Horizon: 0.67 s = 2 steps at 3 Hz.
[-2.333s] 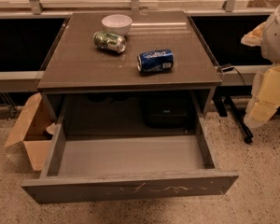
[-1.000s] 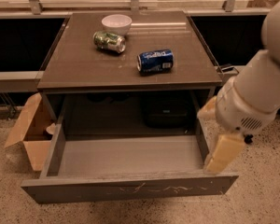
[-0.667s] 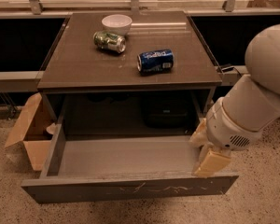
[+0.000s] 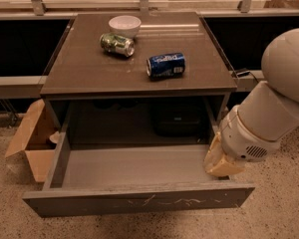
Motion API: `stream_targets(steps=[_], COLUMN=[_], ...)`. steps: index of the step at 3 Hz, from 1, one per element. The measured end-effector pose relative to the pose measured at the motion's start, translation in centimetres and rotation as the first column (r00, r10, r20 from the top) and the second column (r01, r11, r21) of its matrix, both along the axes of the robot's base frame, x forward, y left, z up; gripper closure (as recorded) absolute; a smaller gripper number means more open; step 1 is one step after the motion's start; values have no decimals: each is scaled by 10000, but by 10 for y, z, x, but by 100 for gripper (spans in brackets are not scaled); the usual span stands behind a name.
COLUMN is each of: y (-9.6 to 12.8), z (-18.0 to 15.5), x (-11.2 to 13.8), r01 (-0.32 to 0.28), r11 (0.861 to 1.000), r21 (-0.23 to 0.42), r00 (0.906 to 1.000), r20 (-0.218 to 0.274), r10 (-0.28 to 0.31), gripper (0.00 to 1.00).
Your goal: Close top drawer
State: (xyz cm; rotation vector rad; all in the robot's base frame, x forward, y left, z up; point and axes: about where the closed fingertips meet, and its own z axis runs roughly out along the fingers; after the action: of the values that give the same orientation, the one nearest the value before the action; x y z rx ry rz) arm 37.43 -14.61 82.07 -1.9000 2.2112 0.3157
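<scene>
gripper (image 4: 223, 162), grip state unclear, at right front corner of pulled-out top drawer (image 4: 139, 201)

White arm (image 4: 269, 116) from the right, slanted down-left, tan hand (image 4: 220, 162) low at its end

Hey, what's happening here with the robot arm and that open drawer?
The robot's gripper sits low at the right end of the top drawer, just behind its scratched front panel. The drawer is pulled far out and not yet pushed in. On the cabinet top are a blue can, a green can and a white bowl, none being handled.
</scene>
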Motion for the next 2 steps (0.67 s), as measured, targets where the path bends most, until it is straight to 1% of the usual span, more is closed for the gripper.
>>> stream_targets(steps=[1,2], y=[0,7], z=[0,-31], x=[0,-6], r01=[0,-38], r11=[10000,10000], r21=[0,-88], r00=[10000,9997], r20=[-1,-242], r10=[0,36], gripper=[100,100])
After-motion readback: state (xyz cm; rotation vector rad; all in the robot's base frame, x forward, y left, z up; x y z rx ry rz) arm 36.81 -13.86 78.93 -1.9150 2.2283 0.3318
